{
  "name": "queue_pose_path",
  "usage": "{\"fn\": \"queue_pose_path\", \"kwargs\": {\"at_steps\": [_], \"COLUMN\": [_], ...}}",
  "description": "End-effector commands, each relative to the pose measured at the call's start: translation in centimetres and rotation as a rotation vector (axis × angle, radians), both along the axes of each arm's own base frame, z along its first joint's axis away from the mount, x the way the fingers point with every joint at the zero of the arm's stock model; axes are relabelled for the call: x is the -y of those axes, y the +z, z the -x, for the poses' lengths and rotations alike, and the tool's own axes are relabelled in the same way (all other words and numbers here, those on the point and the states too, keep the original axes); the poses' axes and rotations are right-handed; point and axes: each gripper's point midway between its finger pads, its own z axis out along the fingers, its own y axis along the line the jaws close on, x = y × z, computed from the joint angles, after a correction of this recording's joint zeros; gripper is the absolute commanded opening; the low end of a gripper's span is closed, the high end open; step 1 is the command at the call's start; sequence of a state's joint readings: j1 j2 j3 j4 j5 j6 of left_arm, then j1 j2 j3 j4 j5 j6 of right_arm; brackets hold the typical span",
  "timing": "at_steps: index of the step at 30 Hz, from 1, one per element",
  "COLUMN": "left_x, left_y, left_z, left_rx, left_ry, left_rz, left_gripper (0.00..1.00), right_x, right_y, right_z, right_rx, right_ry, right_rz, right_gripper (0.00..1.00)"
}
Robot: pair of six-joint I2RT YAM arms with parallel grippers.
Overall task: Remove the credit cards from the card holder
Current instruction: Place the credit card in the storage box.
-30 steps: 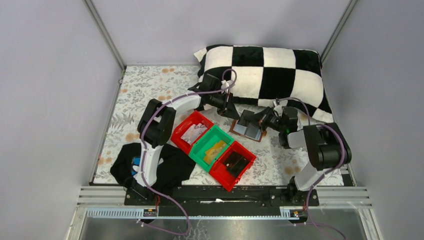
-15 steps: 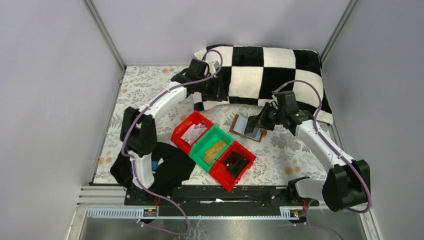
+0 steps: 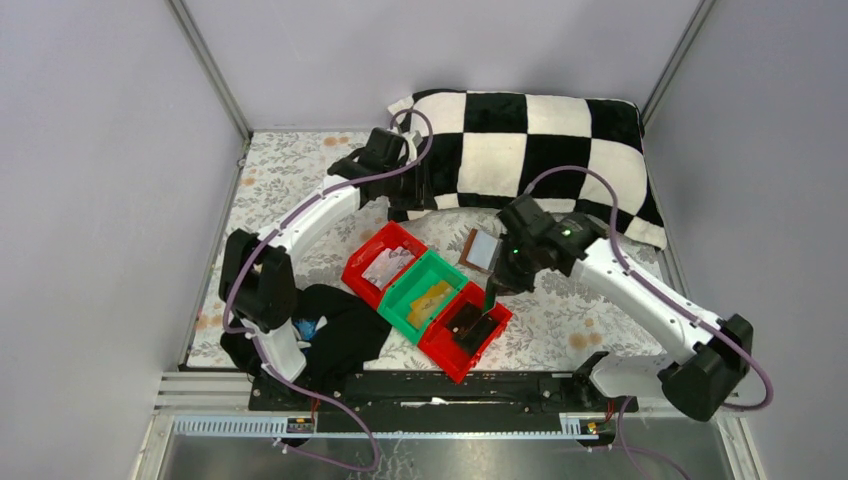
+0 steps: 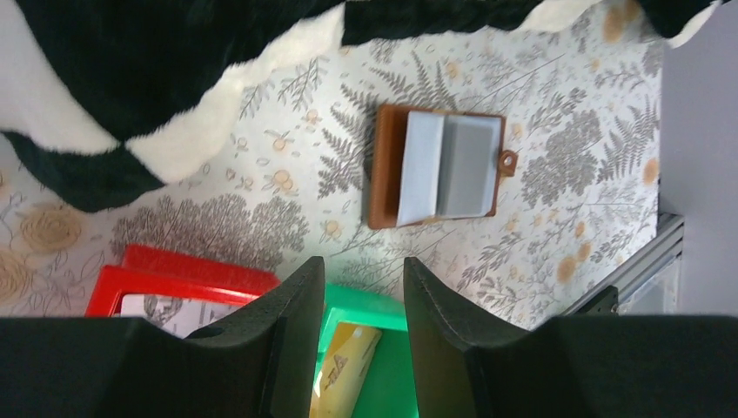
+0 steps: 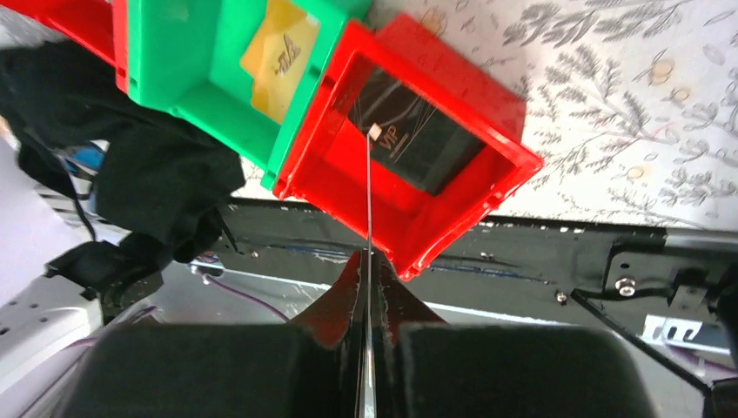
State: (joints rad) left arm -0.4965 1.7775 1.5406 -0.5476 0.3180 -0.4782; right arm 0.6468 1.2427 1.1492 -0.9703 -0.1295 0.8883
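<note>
Card (image 5: 368,196) pinched edge-on in right claw (image 5: 367,259) over red bin (image 5: 470,209), left claw (image 4: 364,272) open

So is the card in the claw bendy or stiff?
Probably stiff: the card sticks straight out of the right claw without drooping. It looks very thin edge-on, so it is likely light. Pinched at one end only, it might slip or twist if bumped.

Left arm (image 3: 320,205) and right arm (image 3: 640,290): white link shells, black joint housings. Purple cable (image 3: 568,168) runs behind the jaws. Jaws: matte black.
</note>
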Motion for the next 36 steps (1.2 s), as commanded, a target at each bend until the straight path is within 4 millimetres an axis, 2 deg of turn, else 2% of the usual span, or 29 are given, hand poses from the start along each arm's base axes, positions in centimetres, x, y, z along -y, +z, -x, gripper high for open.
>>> {"fn": "queue_pose_path", "kwargs": {"at_steps": [1,8,12,15,24,30,36], "left_x": [-0.7,-1.6,-2.0,-2.3,-2.5,-2.5,-2.6], "left_y": [1.9,2.5,3.2,3.7,3.5,3.5,3.6], "left_z": [1.1,2.2,2.7,3.1,4.1,4.4,4.3], "left_rx": [0.056,0.094,0.111,0.124,0.108,0.108,0.116], "left_ry": [-0.004,-0.009,-0.009,-0.013,-0.031,-0.036,-0.035], "left_rz": [0.011,-0.006,-0.010,-0.011,-0.001,0.001,0.000], "left_gripper": [0.43,0.43,0.43,0.43,0.43,0.43,0.43], "right_x": [-0.4,-1.3,-2.7,-3.0,-2.0,-1.6,-1.8], "right_y": [-0.8,-2.7,-3.5,-4.8,-7.2,-8.7,-8.9], "right_z": [1.5,2.1,2.6,3.2,3.9,4.0,3.0], "right_rx": [-0.047,-0.146,-0.174,-0.220,-0.270,-0.295,-0.265], "right_ry": [-0.077,-0.155,-0.189,-0.226,-0.304,-0.294,-0.285], "right_rz": [0.175,0.427,0.459,0.456,0.534,0.603,0.630], "right_gripper": [0.00,0.00,0.00,0.00,0.00,0.00,0.16]}}
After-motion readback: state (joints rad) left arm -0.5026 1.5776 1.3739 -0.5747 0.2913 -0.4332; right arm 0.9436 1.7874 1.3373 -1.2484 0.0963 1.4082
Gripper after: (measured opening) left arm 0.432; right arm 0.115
